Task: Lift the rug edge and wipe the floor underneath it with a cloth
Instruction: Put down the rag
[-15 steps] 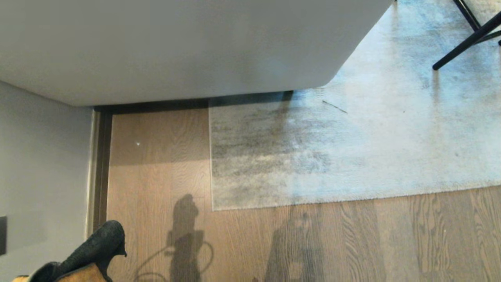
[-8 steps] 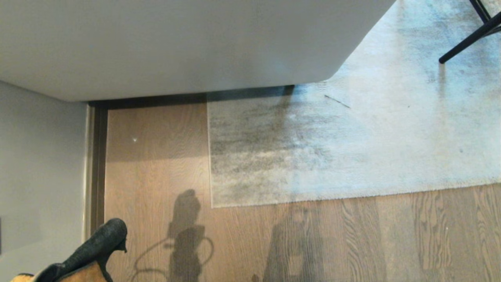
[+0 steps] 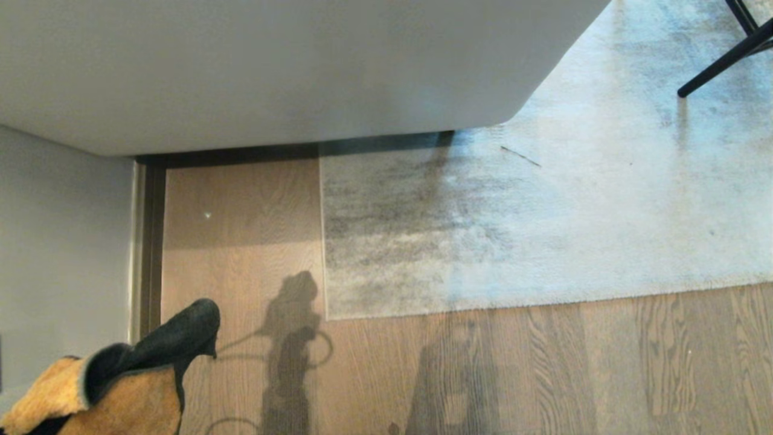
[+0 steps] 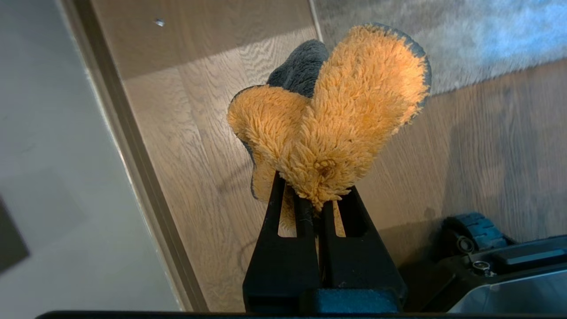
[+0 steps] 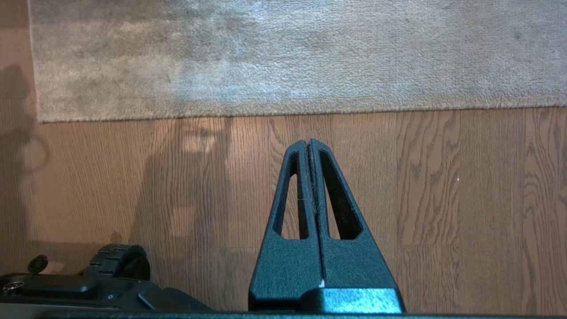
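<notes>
The cloth [image 3: 121,386], dark grey on one face and mustard-tan on the other, sticks up at the lower left of the head view, hiding the fingers that hold it. In the left wrist view my left gripper [image 4: 314,195] is shut on the cloth [image 4: 336,119], which fans out above the floor [image 4: 186,133]. The rug edge [image 3: 483,299] runs straight across, with its square corner [image 3: 329,314] to the right of the cloth and lying flat. My right gripper [image 5: 308,144] is shut and empty, over the floor [image 5: 443,199] just short of the rug edge [image 5: 266,110].
A large pale furniture body [image 3: 272,66] overhangs the far part of the rug. A grey panel with a dark baseboard [image 3: 151,254] borders the floor on the left. Black chair legs [image 3: 724,60] stand on the rug at far right. The robot's base wheel [image 5: 117,261] is near.
The cloth has risen and shifted right and forward in the head view, showing more of its tan face. The whole scene slid slightly at first, then held still.
</notes>
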